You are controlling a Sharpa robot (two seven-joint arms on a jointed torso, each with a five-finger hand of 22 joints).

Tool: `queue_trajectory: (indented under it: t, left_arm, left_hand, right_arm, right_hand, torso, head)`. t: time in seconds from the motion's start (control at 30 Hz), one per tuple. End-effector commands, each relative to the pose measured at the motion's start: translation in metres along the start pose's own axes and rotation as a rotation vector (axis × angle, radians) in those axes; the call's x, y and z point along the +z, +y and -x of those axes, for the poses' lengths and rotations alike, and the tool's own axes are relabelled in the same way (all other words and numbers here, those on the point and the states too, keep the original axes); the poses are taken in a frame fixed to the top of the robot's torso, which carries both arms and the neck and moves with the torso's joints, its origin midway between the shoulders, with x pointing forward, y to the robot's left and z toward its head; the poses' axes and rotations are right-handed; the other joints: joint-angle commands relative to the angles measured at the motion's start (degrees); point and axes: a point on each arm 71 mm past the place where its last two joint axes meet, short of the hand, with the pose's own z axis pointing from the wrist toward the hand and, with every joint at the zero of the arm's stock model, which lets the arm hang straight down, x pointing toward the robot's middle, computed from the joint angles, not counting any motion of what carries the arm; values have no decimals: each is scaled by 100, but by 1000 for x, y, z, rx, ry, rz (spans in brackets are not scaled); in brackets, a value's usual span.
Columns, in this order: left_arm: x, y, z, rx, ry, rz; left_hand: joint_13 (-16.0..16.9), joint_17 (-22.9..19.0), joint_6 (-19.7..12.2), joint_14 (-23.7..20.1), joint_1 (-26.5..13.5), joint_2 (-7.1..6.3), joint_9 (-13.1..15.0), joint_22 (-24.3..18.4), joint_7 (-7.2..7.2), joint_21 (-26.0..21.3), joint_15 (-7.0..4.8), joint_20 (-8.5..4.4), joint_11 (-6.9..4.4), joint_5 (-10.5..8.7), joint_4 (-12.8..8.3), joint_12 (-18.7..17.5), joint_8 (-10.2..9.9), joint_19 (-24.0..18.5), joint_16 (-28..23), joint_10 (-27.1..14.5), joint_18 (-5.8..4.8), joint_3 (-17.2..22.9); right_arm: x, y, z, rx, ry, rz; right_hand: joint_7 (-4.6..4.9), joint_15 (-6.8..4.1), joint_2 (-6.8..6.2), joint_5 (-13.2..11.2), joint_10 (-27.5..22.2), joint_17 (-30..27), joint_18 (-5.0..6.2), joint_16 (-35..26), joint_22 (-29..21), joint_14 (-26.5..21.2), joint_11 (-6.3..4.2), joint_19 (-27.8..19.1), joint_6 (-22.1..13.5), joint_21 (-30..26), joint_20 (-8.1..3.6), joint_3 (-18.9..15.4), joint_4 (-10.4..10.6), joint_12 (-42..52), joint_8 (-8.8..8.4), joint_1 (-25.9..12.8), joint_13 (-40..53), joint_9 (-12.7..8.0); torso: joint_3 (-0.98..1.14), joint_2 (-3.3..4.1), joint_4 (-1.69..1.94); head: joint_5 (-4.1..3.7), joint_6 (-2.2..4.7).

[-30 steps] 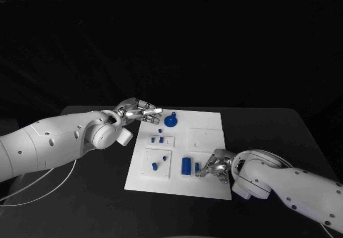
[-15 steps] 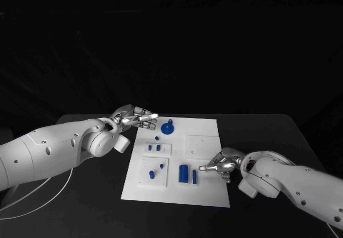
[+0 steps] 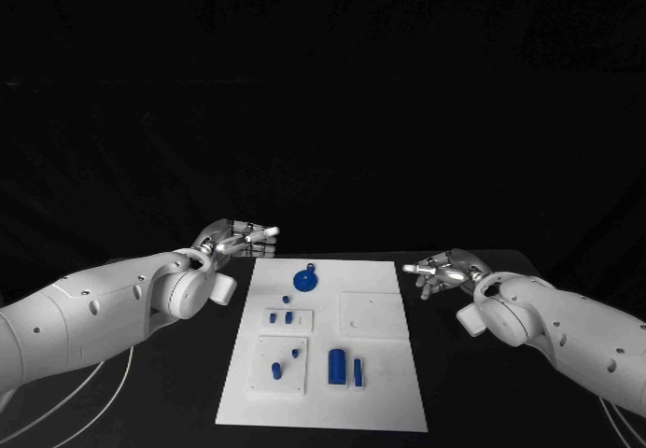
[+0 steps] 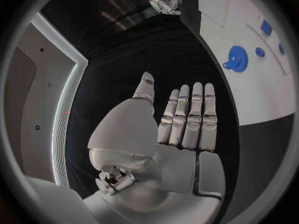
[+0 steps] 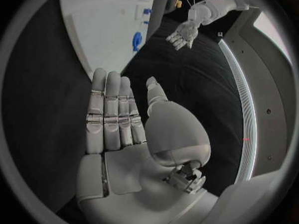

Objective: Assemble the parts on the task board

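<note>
Parts point(image 3: 338, 365) on task board point(image 3: 384, 401), hands apart.

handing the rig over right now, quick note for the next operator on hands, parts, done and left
Left hand: open, flat, holding nothing, over the table just off the task board's far left corner.
Right hand: open, holding nothing, off the board's right edge.
Parts: blue gear near the far end; small blue pieces mid-left; two upright-looking bars near the front.
Done: cannot tell which parts are seated.
Left: neither hand holds a part; pick the next one.
</note>
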Motion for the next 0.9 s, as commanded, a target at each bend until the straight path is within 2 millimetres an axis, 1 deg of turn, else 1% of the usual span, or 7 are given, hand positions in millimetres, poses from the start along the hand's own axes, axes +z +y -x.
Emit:
queue_trajectory:
  t: [0.03,0.4,0.43,0.47,0.63,0.67,0.9]
  left_arm:
    - [8,-6,5,-52,-82,-43]
    - [22,-8,1,-95,-131,-42]
    - [21,-6,0,-58,-95,-24]
    - [21,-6,-1,-59,-96,-24]
    - [15,0,-11,-71,-109,-28]
    - [13,2,-14,-75,-114,-29]
    - [-11,16,-46,-111,-162,-38]
  left_hand:
    - [-6,-9,-13,-135,10,60,1,9,-43,31,-1,29,14,-13,-44,16,-16,-26,-35,-232,18,-10]
    - [-62,-60,-1904,-1493,-20,-316,-79,-41,-246,-72,86,455,-68,-18,301,-40,-108,-561,-66,-2184,328,381]
    - [-343,-374,-5814,-6381,-2232,-36,-358,-438,-809,-463,-738,-655,-735,-305,-42,-320,-383,-5735,-376,-6467,-218,783]
    - [-343,-374,-5814,-6381,-2297,-36,-358,-438,-809,-463,-738,-655,-735,-305,-42,-320,-383,-5735,-376,-6467,-218,783]
    - [-343,-374,-5814,-6381,-3307,-36,-358,-438,-809,-463,-738,-655,-735,-305,-42,-320,-383,-5735,-376,-6467,-218,783]
    - [-343,-374,-5814,-6381,-7402,-36,-358,-438,-809,-463,-738,-655,-735,-305,-42,-320,-383,-5735,-376,-6467,-218,783]
    - [-343,-374,-5814,-6381,-7402,-36,-358,-438,-809,-463,-738,-655,-735,-305,-42,-320,-383,-5735,-376,-6467,-218,783]
  right_arm:
    - [8,7,15,183,-90,147]
    - [22,14,16,316,-110,225]
    - [21,8,16,248,-111,152]
    - [21,8,16,249,-112,154]
    - [18,15,8,268,-122,180]
    - [17,17,5,274,-126,188]
    - [2,35,-25,341,-160,244]
  right_hand:
    - [119,369,161,50,-558,-671,-155,-993,-859,-735,280,-916,-317,-224,293,82,-98,-1092,-3,96,-1049,-57]
    - [-58,735,208,21,-1227,-3181,1012,-2533,-4322,-1316,491,-2187,-1270,-76,1804,371,-323,-2147,-44,40,-2610,-93]
    - [-582,115,-294,-1532,-2943,-3526,-488,-2883,-4716,-3117,-146,-7509,-6311,-528,177,963,321,-2482,-371,-2058,-2940,-421]
    - [-582,115,-294,-1532,-7020,-3526,-488,-2883,-4716,-3193,-146,-7509,-6311,-528,177,963,321,-2482,-371,-2138,-2940,-421]
    - [-582,115,-294,-1532,-7020,-3526,-488,-2883,-4716,-7380,-146,-7509,-6311,-528,177,963,321,-2482,-371,-7032,-2940,-421]
    - [-582,115,-294,-1532,-7020,-3526,-488,-2883,-4716,-7380,-146,-7509,-6311,-528,177,963,321,-2482,-371,-7032,-2940,-421]
    - [-582,115,-294,-1532,-7020,-3526,-488,-2883,-4716,-7380,-146,-7509,-6311,-528,177,963,321,-2482,-371,-7032,-2940,-421]
  torso:
    - [9,-91,-11]
    - [73,-158,-27]
    - [47,-137,-26]
    - [46,-143,-24]
    - [41,-279,19]
    - [40,-322,32]
    - [25,-717,156]
  head:
    - [2,175]
    - [69,485]
    - [59,429]
    - [57,425]
    - [28,329]
    - [19,299]
    - [-66,22]
